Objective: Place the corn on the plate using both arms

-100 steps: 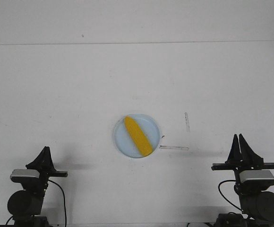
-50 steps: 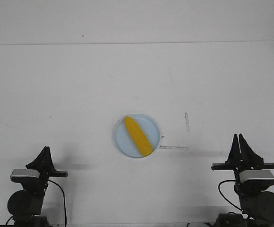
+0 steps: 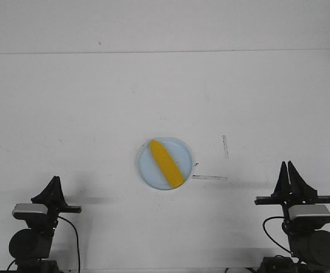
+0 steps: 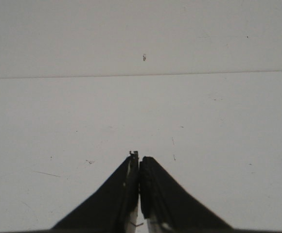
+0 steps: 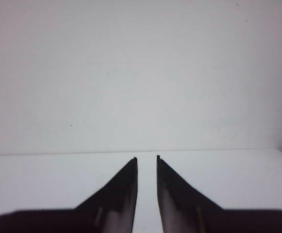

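Note:
The yellow corn [image 3: 166,164] lies diagonally on the pale blue plate [image 3: 145,170] in the middle of the white table, with nothing holding it. My left gripper [image 3: 55,181] rests at the near left, far from the plate. In the left wrist view [image 4: 139,158] its jaws are pressed together and empty. My right gripper [image 3: 287,165] rests at the near right, well apart from the plate. In the right wrist view [image 5: 146,158] its jaws stand a narrow gap apart with nothing between them. Neither wrist view shows the corn or the plate.
Two thin tape strips lie on the table to the right of the plate, one flat [image 3: 209,177] and one upright [image 3: 225,146]. The table's far edge [image 3: 165,52] meets a white wall. The arm bases stand at the near corners.

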